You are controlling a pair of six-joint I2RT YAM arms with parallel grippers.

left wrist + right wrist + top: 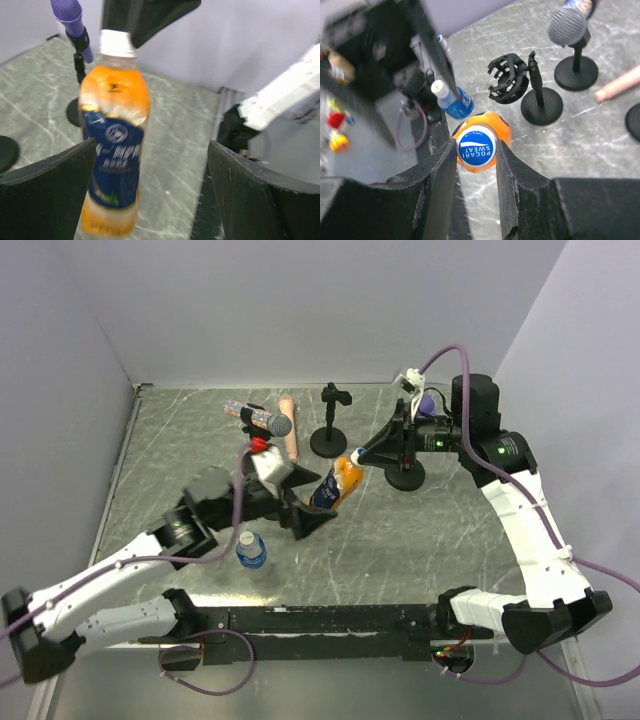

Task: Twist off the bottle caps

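An orange bottle (337, 485) with a blue label leans over the table's middle. Its blue-topped cap (476, 146) sits between my right gripper's (476, 146) fingers, which are shut on it from both sides; the same grip shows in the top view (361, 454). My left gripper (151, 145) is open, its fingers wide in front of the bottle's lower body (114, 150), which is still just beyond the left finger's tip. It also shows in the top view (305, 508). A small blue bottle (251, 551) with a whitish cap (439, 88) stands on the table near the left arm.
A black clip stand (329, 422), a grey-headed microphone (270, 422) and a pink stick (288, 435) lie at the back. A purple microphone (70, 15) on a round black base (405, 478) stands beside the right arm. Walls close three sides.
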